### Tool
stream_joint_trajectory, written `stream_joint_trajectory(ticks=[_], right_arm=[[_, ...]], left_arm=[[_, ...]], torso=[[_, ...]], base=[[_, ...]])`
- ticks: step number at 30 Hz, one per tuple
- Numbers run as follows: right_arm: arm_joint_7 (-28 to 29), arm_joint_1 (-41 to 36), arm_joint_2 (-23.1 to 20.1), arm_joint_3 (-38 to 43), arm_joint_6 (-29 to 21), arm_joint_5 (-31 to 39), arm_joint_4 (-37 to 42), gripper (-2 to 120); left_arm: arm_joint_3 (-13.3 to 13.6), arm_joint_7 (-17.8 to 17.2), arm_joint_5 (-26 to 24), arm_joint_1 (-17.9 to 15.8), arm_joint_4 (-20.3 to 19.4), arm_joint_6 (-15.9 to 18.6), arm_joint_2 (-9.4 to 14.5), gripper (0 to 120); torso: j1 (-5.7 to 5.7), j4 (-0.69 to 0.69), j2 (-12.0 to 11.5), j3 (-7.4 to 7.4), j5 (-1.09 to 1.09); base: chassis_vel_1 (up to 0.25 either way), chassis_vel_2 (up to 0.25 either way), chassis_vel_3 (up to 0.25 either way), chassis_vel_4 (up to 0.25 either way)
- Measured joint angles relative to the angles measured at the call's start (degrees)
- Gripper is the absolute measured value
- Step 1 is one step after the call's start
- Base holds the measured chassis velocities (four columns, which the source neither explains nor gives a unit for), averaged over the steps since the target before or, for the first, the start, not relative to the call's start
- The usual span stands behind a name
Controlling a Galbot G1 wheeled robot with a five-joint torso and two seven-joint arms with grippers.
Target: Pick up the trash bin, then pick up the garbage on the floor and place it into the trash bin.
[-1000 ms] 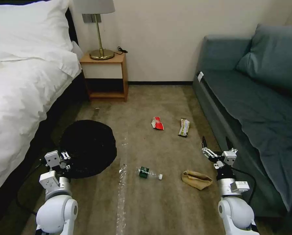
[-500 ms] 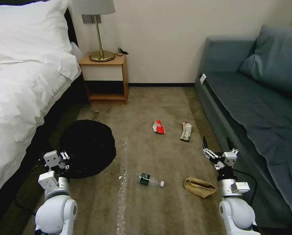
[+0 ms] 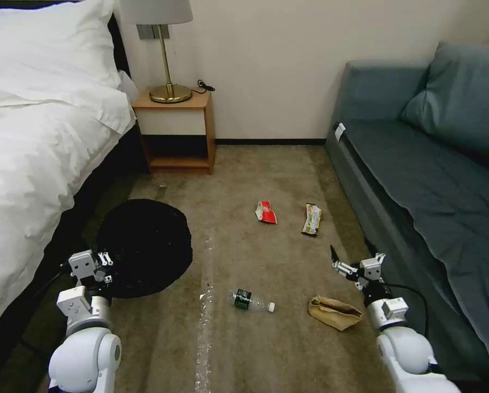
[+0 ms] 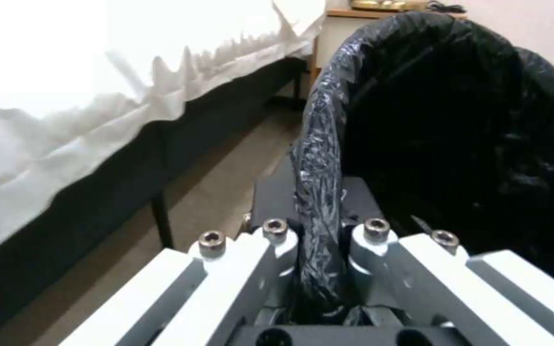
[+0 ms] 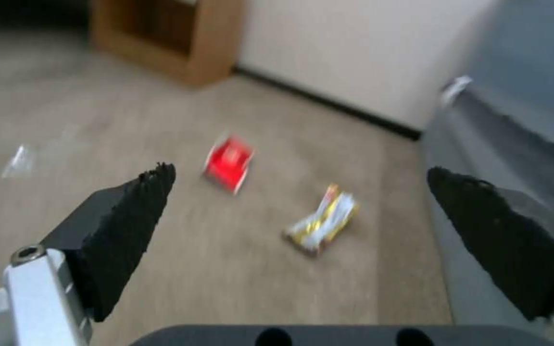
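The left end effector (image 4: 319,240) is clamped on the rim of the trash bin (image 3: 143,246) beside the bed, so that part is done. The right end effector (image 3: 354,257) hangs open above the paper bag (image 3: 334,312). The bottle (image 3: 252,301), then the red wrapper (image 3: 266,212) and bar wrapper (image 3: 311,219) farther off, all lie on the floor (image 3: 239,349), waiting to go in.

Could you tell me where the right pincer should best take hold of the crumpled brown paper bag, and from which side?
Probably from above, across the raised crumpled middle of the brown paper bag. It lies flat on the floor, so its edges offer little to pinch. The right pincer, open, hovers just beyond it.
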Motion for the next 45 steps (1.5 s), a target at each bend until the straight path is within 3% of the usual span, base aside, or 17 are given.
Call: stream_joint_trajectory(ticks=[6, 8, 9, 11, 26, 40, 45], right_arm=[[-6.5, 0.6, -6.0, -0.9, -2.5, -0.4, -3.1, 100], [-13.8, 1.2, -8.6, -1.6, -3.4, -1.0, -5.5, 100], [-13.8, 1.2, -8.6, -1.6, -3.4, -1.0, -5.5, 100], [-20.0, 3.2, -9.8, -3.4, -1.7, -2.5, -8.8, 100], [-37.6, 14.7, -8.9, -12.3, 1.5, -6.7, -21.8, 100], [-37.9, 26.1, -3.7, -14.6, 3.7, -16.1, -39.2, 100], [-39.4, 28.0, -2.7, -14.6, 3.4, -16.4, -43.3, 100]], left_arm=[[0.5, 0.2, 0.1, -0.1, 0.6, -0.2, -0.1, 4], [0.3, 0.3, 0.1, -0.1, 1.4, -0.4, 0.2, 4], [0.3, 0.3, 0.1, -0.1, 1.4, -0.4, 0.2, 4], [0.2, 0.5, 0.2, -0.4, 2.4, -0.6, 0.3, 4], [4.2, 0.2, 2.0, -1.6, 3.4, -0.5, -1.2, 4], [4.7, -0.1, 2.4, -2.3, 3.9, -0.3, -1.2, 4], [4.3, -0.1, 2.3, -2.2, 3.9, -0.3, -1.2, 4]], torso=[[0.00, 0.00, 0.0, 0.00, 0.03], [0.00, 0.00, 0.0, 0.00, 0.03], [0.00, 0.00, 0.0, 0.00, 0.03], [0.00, 0.00, 0.0, 0.00, 0.04], [0.00, 0.01, 0.0, 0.00, 0.03], [0.00, 0.02, 0.0, 0.01, 0.02], [0.01, 0.02, 0.0, 0.00, 0.02]], base=[[0.000, 0.000, 0.000, 0.000], [0.000, 0.000, 0.000, 0.000], [0.000, 0.000, 0.000, 0.000], [0.000, 0.000, 0.000, 0.000], [0.000, 0.000, 0.000, 0.000], [0.000, 0.000, 0.000, 0.000], [0.000, 0.000, 0.000, 0.000]])
